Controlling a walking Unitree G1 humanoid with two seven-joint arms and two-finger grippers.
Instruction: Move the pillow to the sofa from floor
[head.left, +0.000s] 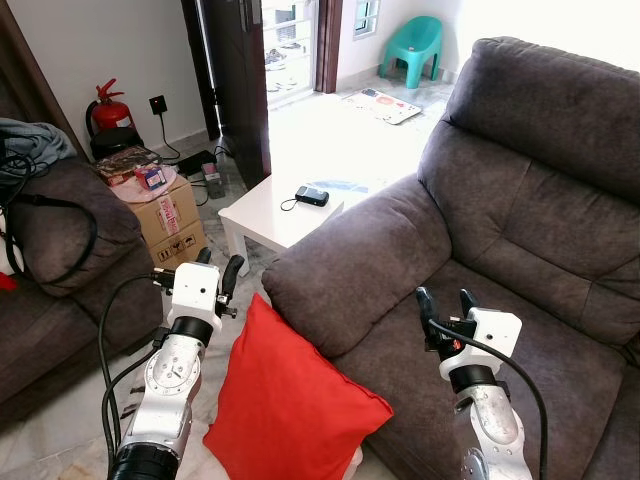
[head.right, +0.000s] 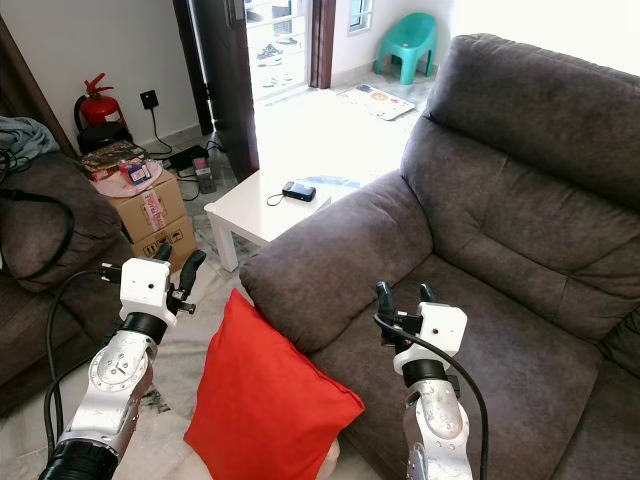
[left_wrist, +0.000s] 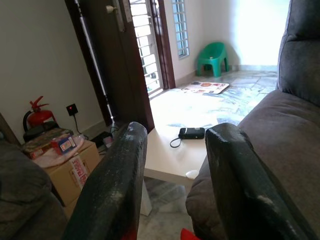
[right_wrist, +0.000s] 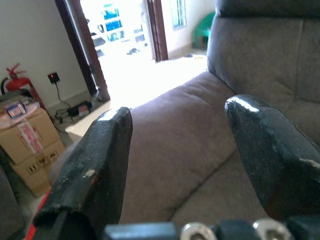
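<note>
Your red pillow (head.left: 290, 395) on the floor, leaning on the sofa (head.left: 520, 240) armrest front, your left gripper (head.left: 219, 271) just left of the pillow's top corner, fingers spread, your right gripper (head.left: 444, 305) over the sofa seat, fingers spread, empty

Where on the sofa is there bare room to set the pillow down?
The sofa seat, between the armrest and the backrest, is bare; the right gripper hovers over its front. The red pillow leans at the armrest's foot beside the left gripper.
</note>
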